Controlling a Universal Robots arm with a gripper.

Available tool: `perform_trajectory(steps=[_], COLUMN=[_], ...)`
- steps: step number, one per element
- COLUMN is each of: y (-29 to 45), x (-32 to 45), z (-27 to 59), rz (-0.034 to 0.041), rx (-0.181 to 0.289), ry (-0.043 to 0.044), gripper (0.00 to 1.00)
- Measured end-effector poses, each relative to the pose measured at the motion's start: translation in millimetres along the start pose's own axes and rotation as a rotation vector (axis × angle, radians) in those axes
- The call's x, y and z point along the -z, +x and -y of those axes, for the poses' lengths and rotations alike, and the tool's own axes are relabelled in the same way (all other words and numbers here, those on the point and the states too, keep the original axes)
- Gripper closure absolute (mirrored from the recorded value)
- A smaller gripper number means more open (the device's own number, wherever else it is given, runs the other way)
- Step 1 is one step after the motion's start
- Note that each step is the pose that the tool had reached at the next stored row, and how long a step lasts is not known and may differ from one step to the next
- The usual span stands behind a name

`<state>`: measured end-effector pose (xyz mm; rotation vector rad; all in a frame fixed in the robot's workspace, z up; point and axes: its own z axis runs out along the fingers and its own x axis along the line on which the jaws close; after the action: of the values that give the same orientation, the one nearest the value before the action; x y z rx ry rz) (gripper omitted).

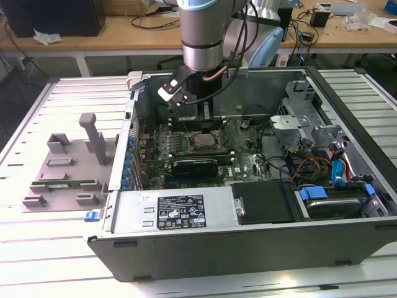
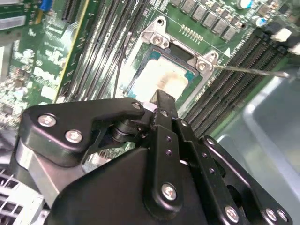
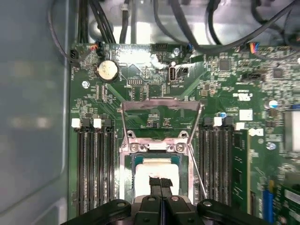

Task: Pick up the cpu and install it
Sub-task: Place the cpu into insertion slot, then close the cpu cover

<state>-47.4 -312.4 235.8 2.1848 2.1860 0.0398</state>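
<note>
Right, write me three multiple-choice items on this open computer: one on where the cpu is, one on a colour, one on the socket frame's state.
1. Where is the cpu? A) on the grey fixture beside the case B) in the socket on the motherboard C) on the power supply
2. What colour is the motherboard? A) red B) green C) white
3. The socket's retention frame is: A) swung up open B) clamped over the cpu C) missing
Answers: 1 B, it lies flat in the socket; 2 B, green in both wrist views; 3 A, it stands raised off the socket.
</note>
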Motion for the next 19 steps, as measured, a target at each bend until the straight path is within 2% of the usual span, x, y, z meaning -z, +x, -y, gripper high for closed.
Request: perform_trajectory(steps=[1,3,6,19], y=[-0.1,-0.4,-0.6,-0.6], x=[9.8,22.4,33.7,33.9], z=[-0.5,-1.2,-1.9,-1.8], rz=[0.0,0.0,-0.0003,-0.0001], rx=[0.0,0.0,0.0,0.0], ry=[0.0,0.0,-0.0002,0.0], gripper=[0.89,0.89,0.89,0.89])
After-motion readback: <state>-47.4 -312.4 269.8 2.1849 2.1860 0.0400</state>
